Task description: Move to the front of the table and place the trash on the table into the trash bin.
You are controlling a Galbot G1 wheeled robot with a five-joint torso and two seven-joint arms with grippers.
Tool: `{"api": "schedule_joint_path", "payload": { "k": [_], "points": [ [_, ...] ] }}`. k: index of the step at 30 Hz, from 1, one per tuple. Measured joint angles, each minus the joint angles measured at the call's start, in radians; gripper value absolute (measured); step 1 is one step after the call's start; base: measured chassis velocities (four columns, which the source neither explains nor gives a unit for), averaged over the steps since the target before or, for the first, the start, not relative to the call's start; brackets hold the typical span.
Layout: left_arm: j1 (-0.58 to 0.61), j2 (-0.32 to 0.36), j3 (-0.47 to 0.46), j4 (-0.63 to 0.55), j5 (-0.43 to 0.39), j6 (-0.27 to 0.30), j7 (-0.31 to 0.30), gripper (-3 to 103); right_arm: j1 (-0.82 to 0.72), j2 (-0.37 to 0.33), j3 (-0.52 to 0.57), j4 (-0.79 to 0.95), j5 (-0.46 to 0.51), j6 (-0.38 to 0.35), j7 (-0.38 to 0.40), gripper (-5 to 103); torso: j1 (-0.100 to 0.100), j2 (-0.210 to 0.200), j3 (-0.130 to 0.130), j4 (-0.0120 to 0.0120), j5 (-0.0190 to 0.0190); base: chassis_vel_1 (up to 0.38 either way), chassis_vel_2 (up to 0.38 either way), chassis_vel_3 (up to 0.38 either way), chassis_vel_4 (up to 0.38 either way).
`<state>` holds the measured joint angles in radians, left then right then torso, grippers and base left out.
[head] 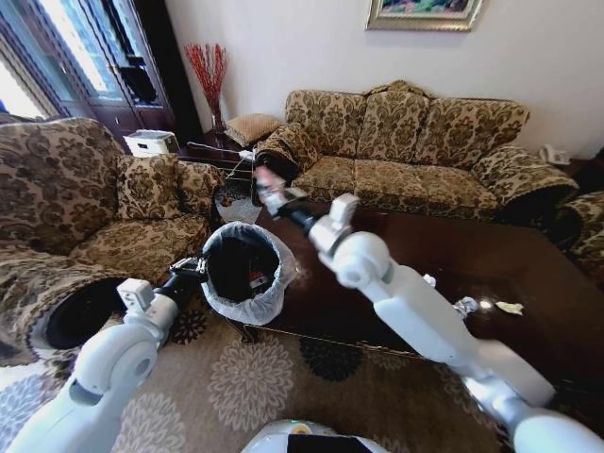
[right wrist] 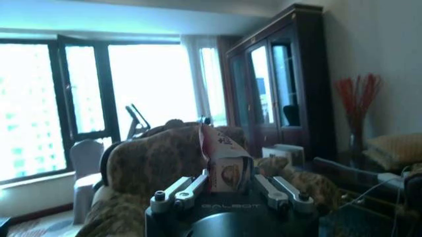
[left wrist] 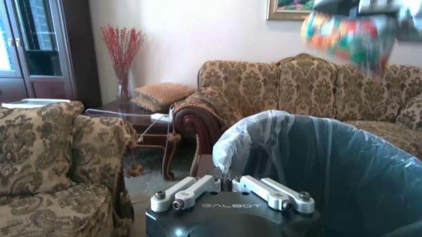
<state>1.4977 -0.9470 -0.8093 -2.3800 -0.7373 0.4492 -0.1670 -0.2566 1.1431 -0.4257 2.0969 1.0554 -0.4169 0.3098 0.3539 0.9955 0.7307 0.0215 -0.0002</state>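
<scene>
The trash bin [head: 247, 269], black with a white bag over its rim, stands off the table's left end. My left gripper [head: 193, 267] is shut on its left rim; in the left wrist view the gripper [left wrist: 230, 190] sits against the bag's edge [left wrist: 228, 143]. My right gripper [head: 274, 198] is raised beyond the bin and is shut on a small pink-and-white carton [right wrist: 224, 165]. That carton also shows blurred above the bin [left wrist: 349, 34]. On the dark table [head: 528, 264] lie a silvery crushed piece [head: 465, 306], a yellowish scrap [head: 510, 308] and a small white bit [head: 429, 279].
A patterned sofa [head: 415, 142] stands behind the table and an armchair [head: 85, 208] to the bin's left. A side table [head: 222, 151] with a vase of red twigs [head: 209, 80] fills the corner. Patterned carpet [head: 245, 377] lies under my arms.
</scene>
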Motion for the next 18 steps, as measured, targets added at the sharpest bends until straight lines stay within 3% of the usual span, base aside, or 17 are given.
{"api": "schedule_joint_path", "payload": {
  "k": [3,13,15,17,18],
  "points": [
    [0.003,0.000,-0.003,-0.001,0.000,0.000,0.000,3,-0.001,-0.013,-0.041,0.015,0.001,-0.044,-0.002,13,0.000,0.000,0.000,-0.0003,0.0000,0.000,0.000,0.000,0.000],
    [-0.001,-0.010,-0.007,-0.005,-0.001,0.001,-0.003,3,-0.026,-0.034,-0.099,0.009,-0.075,-0.060,-0.002,54,0.000,0.000,0.000,-0.0002,0.0003,0.000,0.000,0.000,0.000],
    [-0.001,-0.010,-0.007,-0.005,0.000,0.002,-0.007,3,-0.026,-0.034,-0.095,0.006,-0.076,-0.059,-0.002,54,0.000,0.000,0.000,-0.0003,0.0002,0.000,0.000,0.000,0.000],
    [-0.002,-0.010,-0.005,-0.006,0.011,0.005,-0.024,3,-0.026,-0.037,-0.088,0.001,-0.079,-0.055,-0.002,71,0.000,0.000,0.000,-0.0003,0.0002,0.000,0.000,0.000,0.000],
    [-0.002,-0.010,-0.005,-0.006,0.011,0.005,-0.024,3,-0.026,-0.037,-0.088,0.001,-0.079,-0.055,-0.002,71,0.000,0.000,0.000,-0.0003,0.0002,0.000,0.000,0.000,0.000]
  ]
}}
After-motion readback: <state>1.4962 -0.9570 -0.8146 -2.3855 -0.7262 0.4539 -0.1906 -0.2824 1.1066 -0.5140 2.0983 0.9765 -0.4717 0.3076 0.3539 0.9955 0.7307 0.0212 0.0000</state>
